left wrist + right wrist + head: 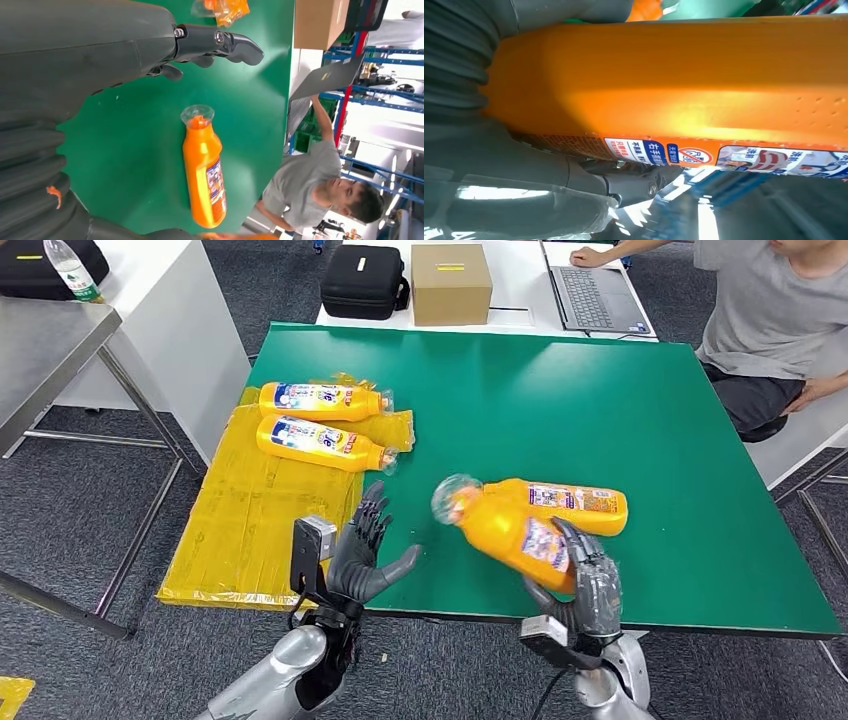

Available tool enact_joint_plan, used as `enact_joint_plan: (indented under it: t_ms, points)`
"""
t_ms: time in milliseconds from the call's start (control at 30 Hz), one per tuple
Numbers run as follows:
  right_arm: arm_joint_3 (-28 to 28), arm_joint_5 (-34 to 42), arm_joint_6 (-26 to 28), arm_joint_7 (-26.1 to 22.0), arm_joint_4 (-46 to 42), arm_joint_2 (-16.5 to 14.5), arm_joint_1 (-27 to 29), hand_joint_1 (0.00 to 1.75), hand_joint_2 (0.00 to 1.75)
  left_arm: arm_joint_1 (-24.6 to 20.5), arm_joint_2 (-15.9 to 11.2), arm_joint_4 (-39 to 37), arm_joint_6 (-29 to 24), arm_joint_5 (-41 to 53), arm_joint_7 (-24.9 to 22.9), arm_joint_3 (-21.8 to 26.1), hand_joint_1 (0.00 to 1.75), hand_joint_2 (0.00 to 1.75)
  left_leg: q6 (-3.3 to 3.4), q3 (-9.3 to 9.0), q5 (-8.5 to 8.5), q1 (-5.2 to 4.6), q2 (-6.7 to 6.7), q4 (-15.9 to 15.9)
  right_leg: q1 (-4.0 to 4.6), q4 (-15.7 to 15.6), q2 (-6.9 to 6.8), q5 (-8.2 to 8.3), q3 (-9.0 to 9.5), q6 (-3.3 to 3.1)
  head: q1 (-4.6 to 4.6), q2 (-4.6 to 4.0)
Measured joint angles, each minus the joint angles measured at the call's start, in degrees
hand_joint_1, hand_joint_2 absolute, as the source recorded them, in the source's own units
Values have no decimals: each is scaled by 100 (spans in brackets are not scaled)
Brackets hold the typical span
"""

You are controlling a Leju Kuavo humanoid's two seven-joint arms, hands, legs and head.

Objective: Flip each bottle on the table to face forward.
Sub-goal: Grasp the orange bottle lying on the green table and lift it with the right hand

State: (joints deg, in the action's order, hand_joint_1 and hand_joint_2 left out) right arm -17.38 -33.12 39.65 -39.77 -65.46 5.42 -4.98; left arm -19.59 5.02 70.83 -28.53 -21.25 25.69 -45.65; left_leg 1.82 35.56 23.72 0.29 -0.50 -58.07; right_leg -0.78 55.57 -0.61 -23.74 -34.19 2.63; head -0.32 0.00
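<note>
held bottle: orange detergent bottle (512,532), lower centre of head frame, lifted off the green table (620,410), clear cap tilted toward upper left, base down in right hand. Blurred at the cap end, probably mid-motion.
right hand: (587,585) lower right of head frame, wrapped round the bottle's base end, fingers over the label. Right wrist view confirms: bottle body (684,85) pressed against palm, thumb underneath.
left hand: (368,552) lower centre-left, spread, holding nothing, just beside the cap end but apart from it. Left wrist view: fingers (235,45) apart over bare green.
second bottle: (575,502) lying flat just behind the held one, label up, partly hidden; whether touching, cannot tell. Same bottle likely the one lying in left wrist view (204,170).
done pile: two bottles (320,400) (322,443) side by side on yellow sheet (240,530), left edge of table, caps pointing right.
step: judged as turning the held bottle so front label faces up, then laying it down.
how to: keep grip near base, roll about long axis, use left hand to steady cap end. Lower flat before releasing.
risk: smooth plastic, heavy end far from grip, could slip or swing into the second bottle.
bystander: person (760,310) seated upper right at laptop (595,295), well apart.
</note>
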Motion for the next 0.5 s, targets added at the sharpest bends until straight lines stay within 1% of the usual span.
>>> enact_joint_plan:
  t_ms: [67,167,367,500]
  points:
    - [55,-244,0,-1,-48,-111,-19,175,175,-49,17,-54,20,-23,-15,-76,0,175,0,0,0,0,0,0,0,0,0,0,0,0,0,0]
    - [84,-418,0,-1,-71,-271,-79,175,175,-132,50,-127,78,-62,-80,-215,0,175,0,0,-1,1,0,0,0,1,0,0,0,0,1,0]
    - [192,-692,1,-1,-163,-573,-142,175,175,-259,91,-221,167,-258,-298,-448,0,175,0,1,-1,0,0,0,0,1,0,0,0,0,1,0]
    - [301,-747,2,-1,-315,-819,-169,175,175,-299,114,-247,247,-479,-499,-558,0,175,0,1,-1,0,0,0,0,1,0,0,-1,0,1,0]
